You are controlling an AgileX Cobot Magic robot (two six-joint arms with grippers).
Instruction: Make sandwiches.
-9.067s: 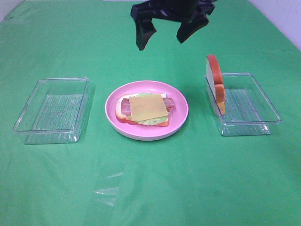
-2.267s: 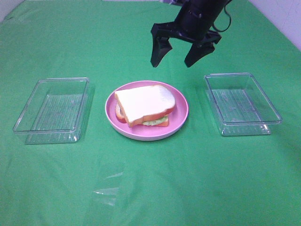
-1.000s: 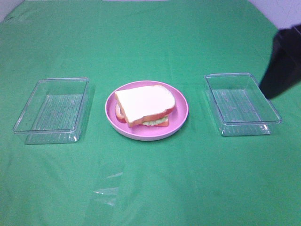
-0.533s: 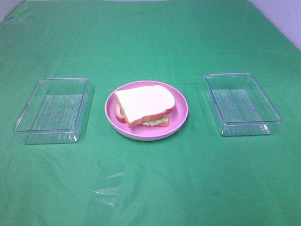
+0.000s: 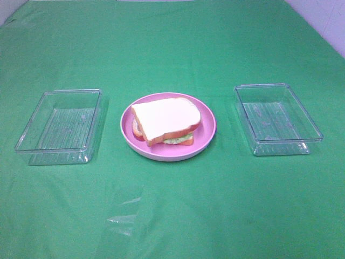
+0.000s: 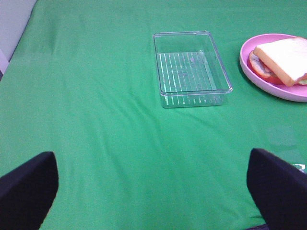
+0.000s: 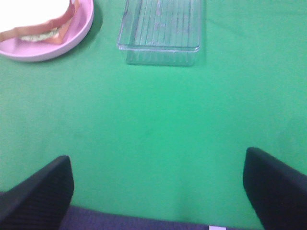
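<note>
A: Where does the sandwich [image 5: 166, 121] sit?

B: It lies on the pink plate [image 5: 206, 137] at the middle of the green tabletop [image 5: 172, 216], between two clear trays. The top bread slice covers the stack, a little askew, with green lettuce and a reddish edge peeking out beneath it. The left tray [image 5: 59, 125] and the right tray [image 5: 276, 117] both look bare.

A: And the hands?

B: Neither shows in the high view. The wrist views show the left hand [image 6: 153, 191] spread wide over bare cloth, grasping nothing, and the right hand [image 7: 158, 191] likewise released, well apart from the plate.

A: So what is the step in hand?

B: By the look of it, the stack is complete and the arms are parked clear. Doing that well means keeping both hands away from the plate so nothing nudges the tilted top slice. If squaring it were wanted, a light push at the crust would suit better than a pinch, which might shift the layers below.
</note>
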